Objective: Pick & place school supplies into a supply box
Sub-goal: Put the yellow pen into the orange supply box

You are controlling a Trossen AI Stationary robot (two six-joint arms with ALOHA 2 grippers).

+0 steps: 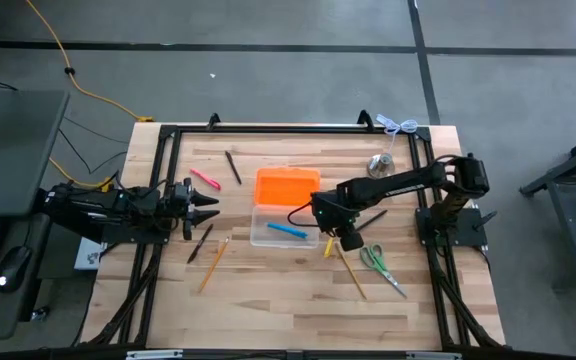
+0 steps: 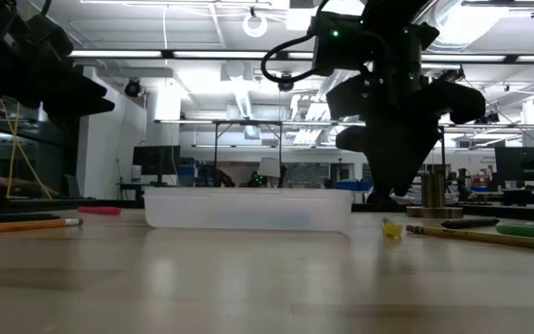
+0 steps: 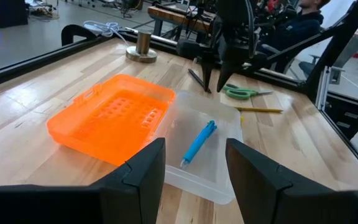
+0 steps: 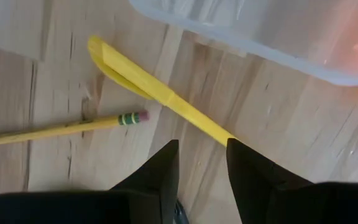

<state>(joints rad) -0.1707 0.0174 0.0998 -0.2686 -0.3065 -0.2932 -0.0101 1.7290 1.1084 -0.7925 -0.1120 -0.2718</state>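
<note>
The supply box stands mid-table: a clear tray (image 1: pixel 280 232) with its orange lid (image 1: pixel 286 187) lying open on the far side. A blue pen (image 3: pixel 199 142) lies in the tray. My right gripper (image 4: pixel 202 146) points down, open, just above a yellow pen (image 4: pixel 148 84) lying on the wood beside the tray's right end. A wooden pencil (image 4: pixel 61 129) and green-handled scissors (image 1: pixel 380 263) lie nearby. My left gripper (image 3: pixel 194 146) waits open at the table's left, pointing level at the box.
A pink pen (image 1: pixel 205 178) and a black pen (image 1: pixel 233 168) lie far left. Another dark pen (image 1: pixel 200 243) and a wooden pencil (image 1: pixel 213 263) lie near left. A black pen (image 1: pixel 373 218), a silver bell-shaped object (image 1: pixel 380 165) and a white cord (image 1: pixel 398 125) are right of the lid.
</note>
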